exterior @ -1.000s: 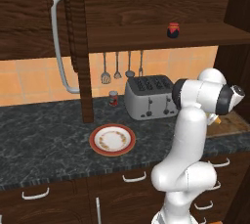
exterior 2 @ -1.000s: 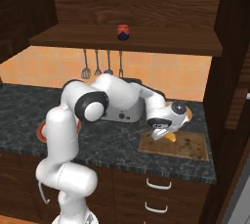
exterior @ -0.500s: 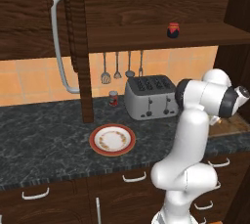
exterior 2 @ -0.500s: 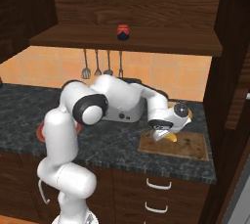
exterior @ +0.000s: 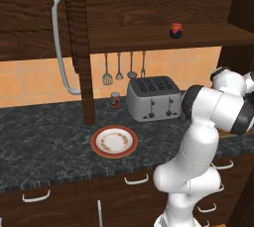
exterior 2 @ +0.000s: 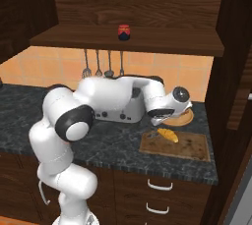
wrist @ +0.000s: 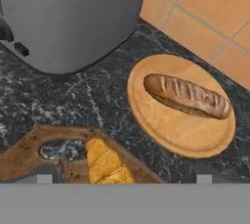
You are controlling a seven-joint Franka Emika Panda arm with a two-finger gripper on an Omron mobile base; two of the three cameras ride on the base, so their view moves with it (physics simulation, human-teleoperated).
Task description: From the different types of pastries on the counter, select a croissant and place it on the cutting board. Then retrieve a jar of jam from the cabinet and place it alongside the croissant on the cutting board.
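The golden croissant (exterior 2: 168,134) lies on the wooden cutting board (exterior 2: 189,146), near its handle end, and nothing touches it. My gripper (exterior 2: 160,121) hangs open just above it. In the hand view the croissant (wrist: 107,164) sits low in the middle on the board (wrist: 24,154), with the gripper (wrist: 124,179) spread wide to either side. The brown baguette (wrist: 186,96) rests on a round tan plate (wrist: 180,135) behind the board. The jar of jam (exterior 2: 124,32) stands on the shelf of the open cabinet (exterior 2: 123,42), also seen as the jar (exterior: 176,30) from the left.
A silver toaster (exterior: 153,97) stands on the black counter (exterior: 44,141) beside the board. A red-rimmed plate (exterior: 114,141) and a small red canister (exterior: 115,100) sit further left. Utensils (exterior: 119,67) hang on the tiled wall. The cabinet door with its white handle (exterior: 62,42) stands open.
The gripper has opened and let the croissant go onto the cutting board. The hand has lifted a little above it.
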